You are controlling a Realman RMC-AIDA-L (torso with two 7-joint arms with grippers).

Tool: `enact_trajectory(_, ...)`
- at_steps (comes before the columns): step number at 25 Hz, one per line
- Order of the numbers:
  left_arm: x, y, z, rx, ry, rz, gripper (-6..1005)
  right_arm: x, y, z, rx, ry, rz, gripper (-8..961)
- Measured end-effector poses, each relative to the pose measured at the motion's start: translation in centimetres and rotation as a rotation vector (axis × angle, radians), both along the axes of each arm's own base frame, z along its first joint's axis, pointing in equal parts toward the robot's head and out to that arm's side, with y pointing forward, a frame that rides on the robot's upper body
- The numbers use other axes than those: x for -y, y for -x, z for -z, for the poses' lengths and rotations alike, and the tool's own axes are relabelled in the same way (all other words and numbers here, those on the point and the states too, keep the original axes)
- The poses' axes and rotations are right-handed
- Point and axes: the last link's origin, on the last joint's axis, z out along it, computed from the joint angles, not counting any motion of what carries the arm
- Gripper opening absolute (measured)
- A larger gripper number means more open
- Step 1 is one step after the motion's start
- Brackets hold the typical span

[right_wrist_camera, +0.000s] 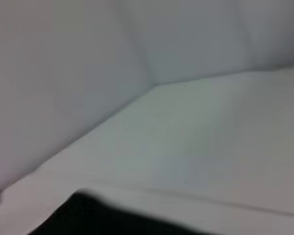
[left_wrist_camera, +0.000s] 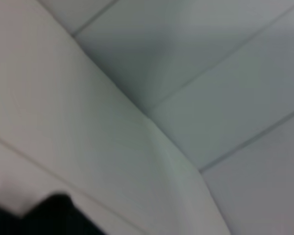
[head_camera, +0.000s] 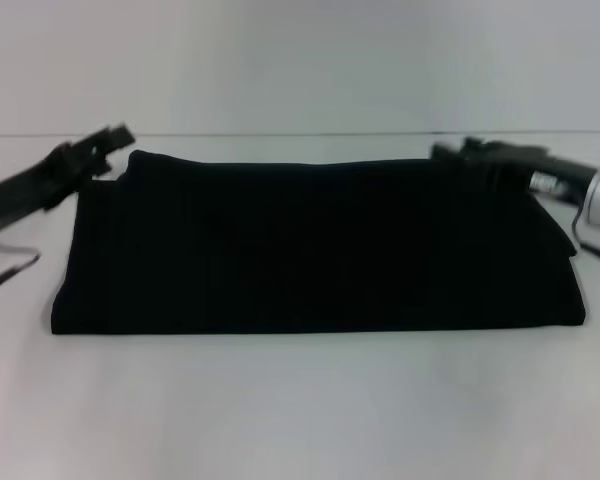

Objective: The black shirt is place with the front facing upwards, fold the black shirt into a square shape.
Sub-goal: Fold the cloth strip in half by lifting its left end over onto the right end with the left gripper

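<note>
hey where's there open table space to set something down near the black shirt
The widest bare stretch of table lies in front of the black shirt, along its near edge. A narrow strip runs behind it, up to a seam, and the table goes on beyond. Both far corners are crowded: left gripper at one, right gripper at the other.

1. Head view: looks forward and down from above the near edge of the counter (head_camera: 300,410), taking in the whole black shirt (head_camera: 310,250), with the left gripper (head_camera: 120,137) at its far left corner, the right gripper (head_camera: 450,152) at its far right corner, and more bare counter behind, past a seam.
2. Left wrist view: sits very close to the counter (left_wrist_camera: 63,122), aimed out past a small corner of the black shirt (left_wrist_camera: 49,218) toward panelled walls.
3. Right wrist view: equally close and low, facing across the counter (right_wrist_camera: 210,137) to a wall corner, with only an edge of the black shirt (right_wrist_camera: 103,218) showing.
4. Shared by all three: shirt edge, counter, seam.
</note>
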Motion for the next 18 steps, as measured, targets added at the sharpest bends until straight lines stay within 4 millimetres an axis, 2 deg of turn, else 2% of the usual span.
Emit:
enact_trajectory(1,0.7,0.3,-0.1,0.011,0.02,0.006,592,0.0,0.0,0.0,0.0,0.0,0.0,633)
enact_trajectory(3,2.7,1.3,-0.7,0.057,0.065,0.01,722,2.4,0.1,1.3,0.057,0.047,-0.176,657)
enact_trajectory(4,3.6,1.7,-0.9,0.08,0.082,0.008,787,2.4,0.1,1.3,0.057,0.047,-0.176,669)
enact_trajectory(9,7.9,4.0,-2.1,0.135,0.14,-0.051,897,4.9,0.3,2.9,0.06,0.09,-0.313,729)
enact_trajectory(14,10.1,5.5,-1.9,0.173,0.228,-0.174,895,6.4,0.1,4.3,0.086,0.109,-0.387,946)
enact_trajectory(18,10.8,6.4,-1.0,0.178,0.329,-0.291,894,7.3,-0.3,5.4,0.122,0.124,-0.433,945)
